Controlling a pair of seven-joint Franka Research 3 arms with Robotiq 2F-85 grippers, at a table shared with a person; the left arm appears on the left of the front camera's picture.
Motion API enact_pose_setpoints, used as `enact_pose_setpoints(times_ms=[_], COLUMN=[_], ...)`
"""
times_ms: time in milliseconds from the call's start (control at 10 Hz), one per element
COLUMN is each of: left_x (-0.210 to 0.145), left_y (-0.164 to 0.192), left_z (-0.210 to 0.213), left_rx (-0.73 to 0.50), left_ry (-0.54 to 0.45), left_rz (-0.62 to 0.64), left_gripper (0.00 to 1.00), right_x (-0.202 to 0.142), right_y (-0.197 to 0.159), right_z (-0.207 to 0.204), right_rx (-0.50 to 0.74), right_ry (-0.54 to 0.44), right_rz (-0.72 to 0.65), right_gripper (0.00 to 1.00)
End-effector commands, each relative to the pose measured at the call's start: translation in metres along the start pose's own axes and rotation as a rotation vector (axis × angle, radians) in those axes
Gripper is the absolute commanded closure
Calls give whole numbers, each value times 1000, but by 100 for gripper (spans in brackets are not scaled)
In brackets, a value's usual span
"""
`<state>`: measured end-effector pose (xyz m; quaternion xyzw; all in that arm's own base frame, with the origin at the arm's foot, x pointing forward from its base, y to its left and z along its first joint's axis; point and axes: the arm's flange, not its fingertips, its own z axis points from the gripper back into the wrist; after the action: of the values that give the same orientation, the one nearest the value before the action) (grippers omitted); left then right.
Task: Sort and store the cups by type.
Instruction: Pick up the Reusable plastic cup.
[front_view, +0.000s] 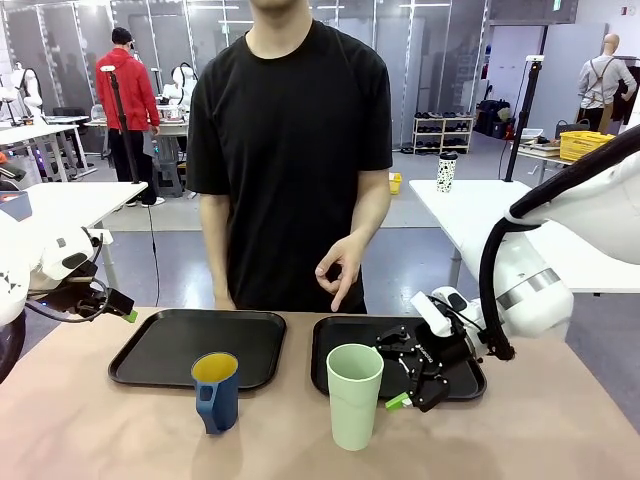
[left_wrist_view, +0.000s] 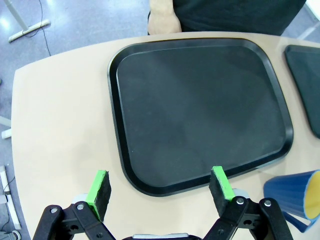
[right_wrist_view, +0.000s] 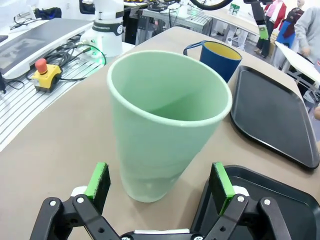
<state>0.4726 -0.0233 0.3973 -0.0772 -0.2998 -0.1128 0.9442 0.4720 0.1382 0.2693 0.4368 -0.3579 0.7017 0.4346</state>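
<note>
Two cups stand on the tan table in front of two black trays. The pale green tumbler (front_view: 354, 395) is upright by the near edge of the right tray (front_view: 340, 335). My right gripper (front_view: 410, 385) hangs open just right of it. In the right wrist view the tumbler (right_wrist_view: 165, 125) stands just ahead of the open right gripper (right_wrist_view: 160, 182), whose green pads stand wider than its base. The dark blue mug (front_view: 216, 392) with a yellow inside stands in front of the left tray (front_view: 160, 350). My left gripper (left_wrist_view: 160, 187) is open off that tray's (left_wrist_view: 200, 110) left side, with the mug (left_wrist_view: 295, 197) off to its side.
A person stands at the far side, one hand (front_view: 340, 265) raised above the right tray, the other hand (left_wrist_view: 165, 17) at the table's far edge. A yellow box with a red stop button (right_wrist_view: 46, 67) and cables lie off the table's near side. A speckled cup (front_view: 446, 172) sits on a distant table.
</note>
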Motion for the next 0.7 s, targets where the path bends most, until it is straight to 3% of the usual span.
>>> enact_pose_setpoints(times_ms=[0,600], left_x=[1,1], left_y=[-1,-1], left_z=[2,2], left_rx=[0,0], left_ry=[-4,-4], left_rz=[0,0], left_gripper=[0,0], right_x=[-17,-21], right_y=[2,-12], right_z=[-6,-20], right_rx=[28,70], right_ry=[-18,-51], right_rz=[44,56], right_gripper=[0,0])
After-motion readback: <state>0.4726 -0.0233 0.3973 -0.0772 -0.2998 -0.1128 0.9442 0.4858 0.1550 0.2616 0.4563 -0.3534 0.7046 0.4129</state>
